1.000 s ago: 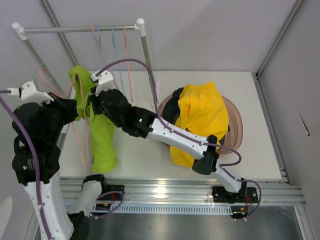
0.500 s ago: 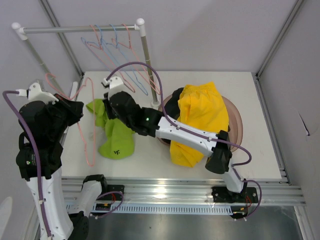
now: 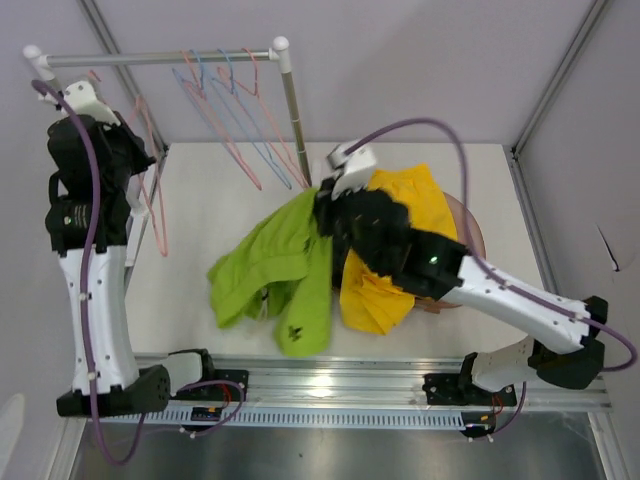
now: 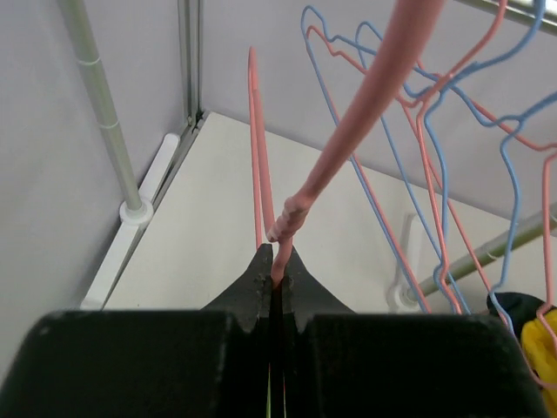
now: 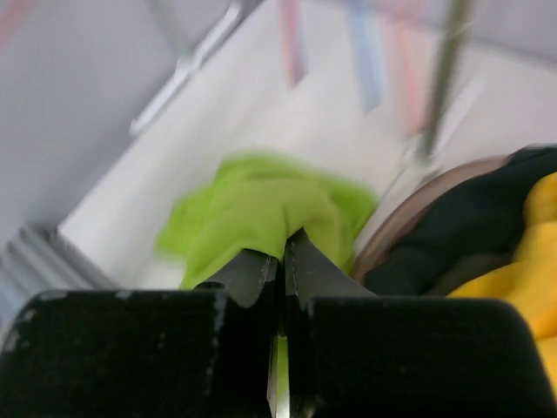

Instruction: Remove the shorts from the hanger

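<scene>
The lime green shorts (image 3: 280,270) are off the hanger, spread over the table's middle; they also show in the right wrist view (image 5: 261,213). My right gripper (image 3: 322,205) is shut on their top edge, seen in the right wrist view (image 5: 283,252). My left gripper (image 3: 128,140) is shut on the neck of a bare pink hanger (image 3: 152,190), raised near the rail's left end; in the left wrist view (image 4: 277,257) the hanger (image 4: 348,131) rises from the jaws. Yellow shorts (image 3: 400,225) and black shorts (image 3: 352,200) lie piled in a brown basket (image 3: 470,235). The orange and olive-grey shorts are out of view.
A clothes rail (image 3: 160,58) at the back left carries several bare pink and blue hangers (image 3: 235,110). Its right post (image 3: 292,110) stands just behind my right gripper. White walls and metal frame bars close in the table on all sides.
My right gripper has pulled the lime green shorts off the hanger and moved right toward the basket. My left gripper has lifted the bare pink hanger up toward the rail.
</scene>
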Robot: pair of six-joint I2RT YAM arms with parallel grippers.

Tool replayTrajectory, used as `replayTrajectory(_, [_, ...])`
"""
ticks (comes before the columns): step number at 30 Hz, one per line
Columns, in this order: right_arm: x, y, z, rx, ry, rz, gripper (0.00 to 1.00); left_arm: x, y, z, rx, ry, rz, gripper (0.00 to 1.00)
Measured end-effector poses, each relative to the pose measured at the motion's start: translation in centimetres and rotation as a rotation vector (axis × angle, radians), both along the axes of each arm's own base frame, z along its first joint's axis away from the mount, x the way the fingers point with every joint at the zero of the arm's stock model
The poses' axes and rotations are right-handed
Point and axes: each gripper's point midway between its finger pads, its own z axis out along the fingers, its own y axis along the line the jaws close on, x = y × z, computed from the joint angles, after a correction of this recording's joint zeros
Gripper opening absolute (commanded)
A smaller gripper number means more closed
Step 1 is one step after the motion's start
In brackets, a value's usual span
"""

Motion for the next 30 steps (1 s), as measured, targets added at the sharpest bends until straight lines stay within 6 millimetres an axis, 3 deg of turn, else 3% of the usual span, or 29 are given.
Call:
replayTrajectory(5, [6.0, -8.8, 13.5, 0.150, -0.206, -0.217, 0.00, 5.9, 0.0, -0.4, 0.016, 0.010, -0.050, 0.00])
replayTrajectory(7, [7.4, -12.5, 18.6, 0.197, -0.302, -0.293, 0.00, 8.1, -0.1, -0.2, 0.020, -0.004, -0.076, 0.00])
replayTrajectory(9, [8.2, -16.2, 22.4, 0.227, -0.381, -0.373, 0.00, 9.8, -0.4, -0.2, 0.019, -0.006, -0.104, 0.00])
replayTrajectory(12, [9.2, -21.8, 26.3, 0.253, -0.485, -0.497, 0.00, 11.7, -0.9, 0.3, 0.028, -0.026, -0.147, 0.00])
replayTrajectory(15, [10.2, -25.6, 27.6, 0.254, -0.536, -0.586, 0.00, 13.5, -1.2, 1.3, 0.038, -0.051, -0.183, 0.00])
replayTrajectory(19, [12.8, -27.4, 25.8, 0.201, -0.530, -0.636, 0.00, 15.1, -1.4, 1.8, 0.052, -0.062, -0.212, 0.00])
replayTrajectory(22, [16.0, -28.0, 21.6, 0.142, -0.462, -0.662, 0.00, 15.9, -1.4, 1.2, 0.055, -0.048, -0.223, 0.00])
replayTrajectory(26, [19.5, -27.9, 11.9, 0.074, -0.297, -0.667, 0.00, 16.3, -1.5, -1.3, 0.043, -0.003, -0.231, 0.00])
replayTrajectory(30, [20.7, -26.6, 0.5, 0.016, -0.093, -0.639, 0.00, 15.9, -1.5, -7.1, 0.017, 0.105, -0.232, 0.00])
